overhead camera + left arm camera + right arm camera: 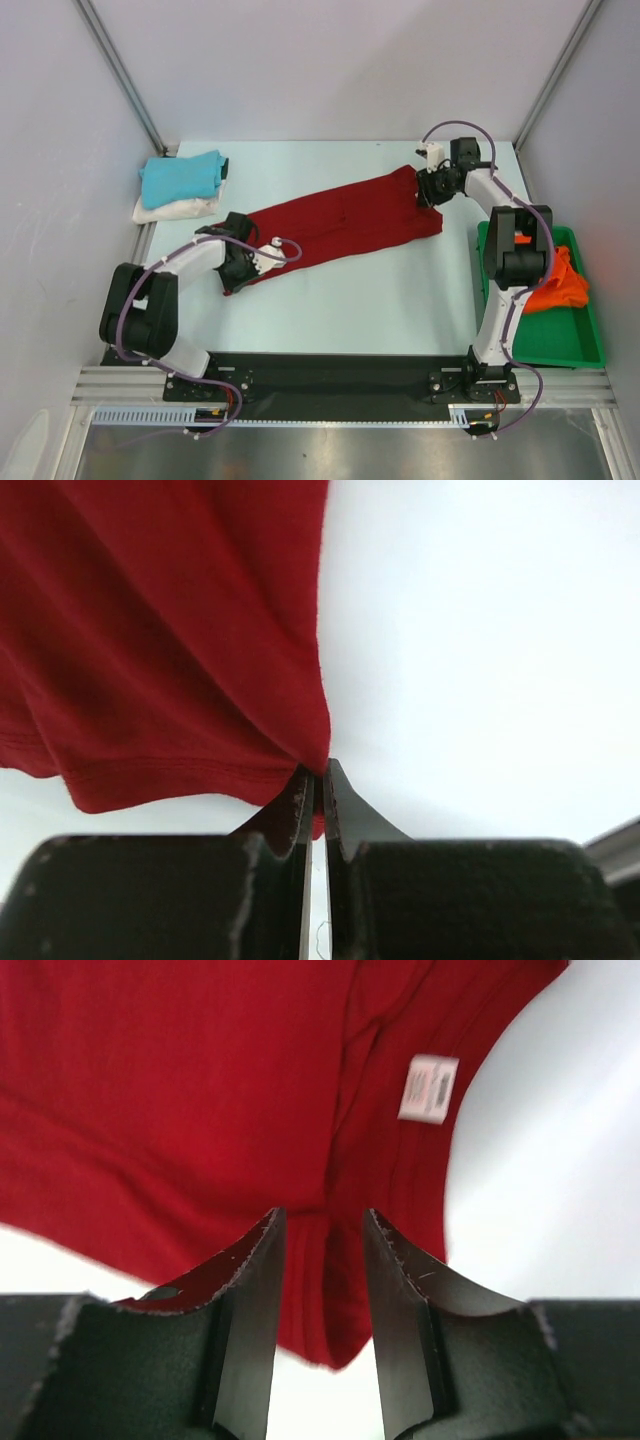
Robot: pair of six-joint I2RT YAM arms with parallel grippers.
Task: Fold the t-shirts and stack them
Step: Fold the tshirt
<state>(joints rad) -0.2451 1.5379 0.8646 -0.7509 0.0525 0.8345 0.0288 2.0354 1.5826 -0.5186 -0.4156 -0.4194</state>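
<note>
Table (380, 300): spread shirt (340, 225) lies diagonally across the middle, near-left to far-right. Left gripper (240, 270) at its near-left end, right gripper (428, 192) at its far-right end, only the left with cloth between its fingers. Far-left corner: upper shirt (182, 177) on lower shirt (175, 209). Tray (570, 345) at right edge; tray shirt (560, 285) in its far half.
</note>
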